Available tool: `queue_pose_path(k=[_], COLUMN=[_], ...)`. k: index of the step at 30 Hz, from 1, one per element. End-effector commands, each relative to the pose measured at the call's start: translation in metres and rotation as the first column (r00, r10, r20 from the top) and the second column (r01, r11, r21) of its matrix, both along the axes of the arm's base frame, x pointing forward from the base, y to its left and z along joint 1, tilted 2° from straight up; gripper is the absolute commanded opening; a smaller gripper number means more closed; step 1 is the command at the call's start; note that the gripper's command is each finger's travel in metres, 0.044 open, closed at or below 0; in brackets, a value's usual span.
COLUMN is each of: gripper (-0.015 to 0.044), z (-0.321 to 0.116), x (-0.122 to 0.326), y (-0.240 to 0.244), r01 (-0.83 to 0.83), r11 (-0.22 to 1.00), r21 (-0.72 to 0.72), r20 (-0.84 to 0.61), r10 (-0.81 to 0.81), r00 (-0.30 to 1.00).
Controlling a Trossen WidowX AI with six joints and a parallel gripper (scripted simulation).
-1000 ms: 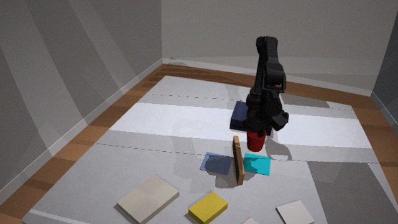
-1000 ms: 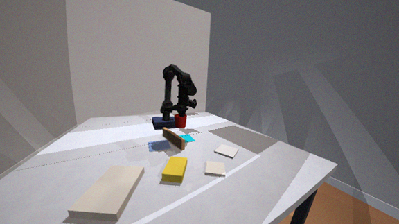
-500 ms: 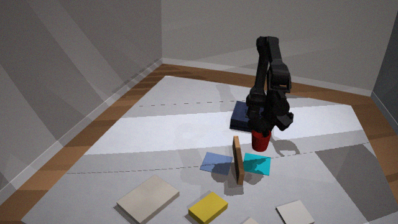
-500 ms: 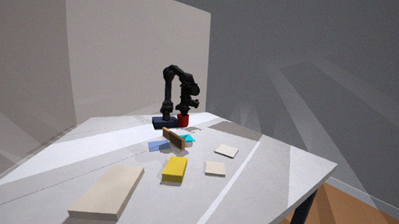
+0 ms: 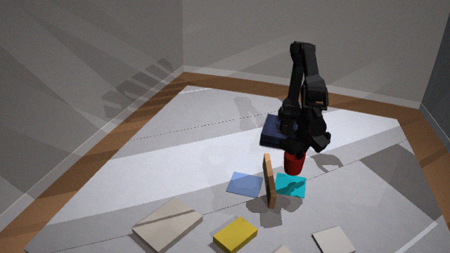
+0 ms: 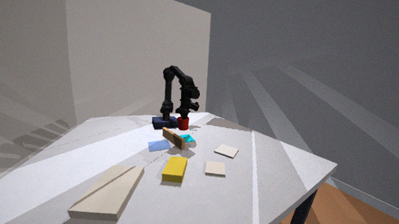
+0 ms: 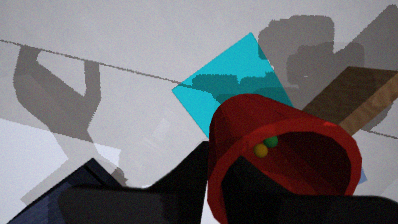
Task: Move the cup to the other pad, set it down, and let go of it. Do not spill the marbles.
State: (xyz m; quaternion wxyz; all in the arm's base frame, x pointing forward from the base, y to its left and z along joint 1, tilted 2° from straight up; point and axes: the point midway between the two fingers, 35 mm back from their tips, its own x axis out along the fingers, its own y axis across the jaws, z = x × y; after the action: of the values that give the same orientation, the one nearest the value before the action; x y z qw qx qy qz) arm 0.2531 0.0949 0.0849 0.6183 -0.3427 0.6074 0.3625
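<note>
The red cup (image 5: 294,166) (image 6: 183,123) (image 7: 237,117) is roughly upright, its wall pinched by my gripper (image 5: 298,155) (image 6: 183,117) (image 7: 213,147), which is shut on it. One finger is inside the cup. A yellow-orange marble (image 7: 260,150) and a green marble (image 7: 270,141) lie inside; a finger hides part of the interior. The cup appears raised, on the arm-base side of the cyan pad (image 5: 283,178) (image 6: 187,138) (image 7: 240,60). The blue pad (image 5: 245,184) (image 6: 159,146) (image 7: 363,176) lies across the wooden barrier from it.
The upright wooden barrier (image 5: 269,183) (image 6: 179,140) (image 7: 350,92) stands between the pads. A yellow block (image 5: 235,233) (image 6: 174,167), a large beige slab (image 5: 166,223) (image 6: 108,191) and two small pale tiles (image 6: 226,150) (image 6: 215,168) lie beyond the pads. The dark blue arm base (image 5: 268,135) (image 6: 161,122) is behind the cup.
</note>
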Motion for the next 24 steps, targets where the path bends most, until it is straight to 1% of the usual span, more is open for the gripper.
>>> queue_pose_path(k=[1,24], gripper=[0.0000,0.0000], z=[-0.005,-0.038], x=[0.000,-0.001], y=[0.001,0.003], r01=[0.004,0.004], r11=[1.000,1.000], r21=[0.003,0.004], r20=[-0.003,-0.003], r10=[-0.003,-0.003], r00=[1.000,1.000])
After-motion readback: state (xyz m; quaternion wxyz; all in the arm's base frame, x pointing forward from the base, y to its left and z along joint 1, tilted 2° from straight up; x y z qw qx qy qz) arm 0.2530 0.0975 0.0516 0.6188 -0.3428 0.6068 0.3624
